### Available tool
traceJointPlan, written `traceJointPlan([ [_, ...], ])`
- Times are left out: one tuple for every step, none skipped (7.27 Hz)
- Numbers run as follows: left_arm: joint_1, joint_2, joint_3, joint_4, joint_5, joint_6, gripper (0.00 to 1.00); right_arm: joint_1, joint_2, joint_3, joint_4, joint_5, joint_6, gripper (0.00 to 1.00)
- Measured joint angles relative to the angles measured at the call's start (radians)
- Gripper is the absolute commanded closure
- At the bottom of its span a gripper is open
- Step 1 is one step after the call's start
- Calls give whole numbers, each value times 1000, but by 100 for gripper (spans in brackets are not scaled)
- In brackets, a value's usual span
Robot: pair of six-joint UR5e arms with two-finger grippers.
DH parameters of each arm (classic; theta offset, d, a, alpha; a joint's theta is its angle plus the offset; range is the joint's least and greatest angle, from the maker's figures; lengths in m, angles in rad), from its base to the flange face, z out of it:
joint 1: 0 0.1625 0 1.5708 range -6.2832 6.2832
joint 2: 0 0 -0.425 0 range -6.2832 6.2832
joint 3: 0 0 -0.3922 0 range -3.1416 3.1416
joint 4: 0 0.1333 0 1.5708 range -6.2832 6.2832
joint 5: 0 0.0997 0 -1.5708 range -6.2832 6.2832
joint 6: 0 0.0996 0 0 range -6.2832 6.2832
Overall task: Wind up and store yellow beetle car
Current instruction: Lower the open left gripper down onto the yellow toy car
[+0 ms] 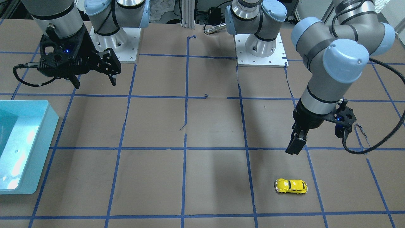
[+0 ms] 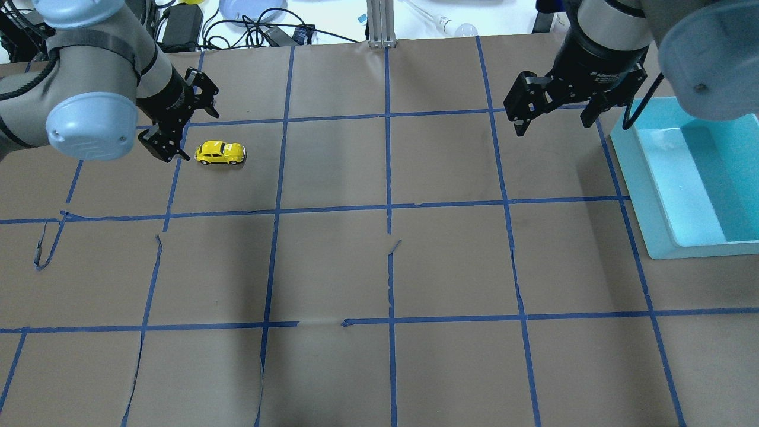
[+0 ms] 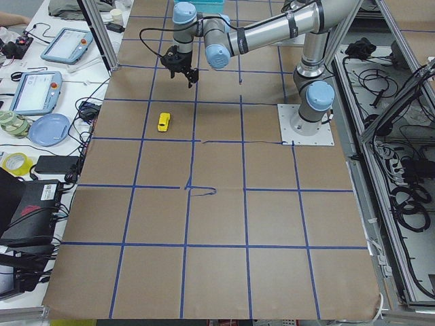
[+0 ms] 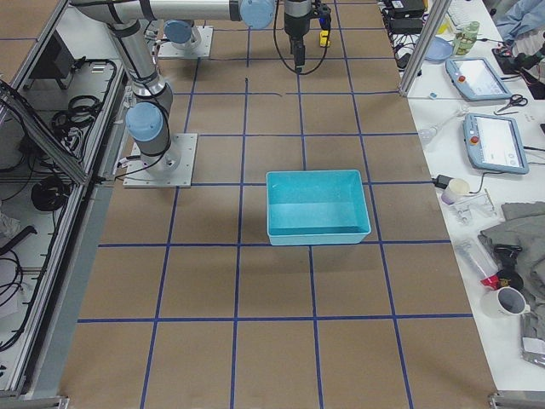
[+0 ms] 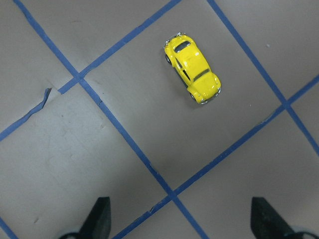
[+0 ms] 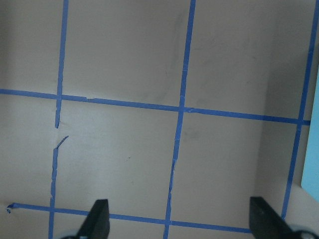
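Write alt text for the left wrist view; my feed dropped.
The yellow beetle car sits on its wheels on the brown paper table, inside a blue tape square. The left gripper is open, its fingertips at the bottom edge, clear of the car.

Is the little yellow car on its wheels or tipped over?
Upright, on its wheels. The small glossy yellow beetle car shows its roof and windows facing up on the brown table.

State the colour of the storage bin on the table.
The bin is light turquoise blue, clearest in the exterior right view.
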Motion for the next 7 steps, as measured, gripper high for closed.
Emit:
traceJointPlan([
  [0, -52, 4, 42, 1, -94, 0, 1, -2, 2, 0, 0, 0, 0],
  [0, -104, 9, 97, 1, -152, 0, 1, -3, 3, 0, 0, 0, 0],
  [0, -157, 21, 152, 1, -200, 0, 1, -3, 5, 0, 0, 0, 0],
  [0, -207, 52, 187, 3, -225, 0, 1, -4, 5, 0, 0, 0, 0],
  [1, -254, 97, 204, 8, -232, 0, 1, -4, 6, 0, 0, 0, 0],
  [2, -296, 132, 209, 9, -238, 0, 1, -4, 6, 0, 0, 0, 0],
  [5, -331, 149, 210, 7, -245, 0, 1, -4, 7, 0, 0, 0, 0],
])
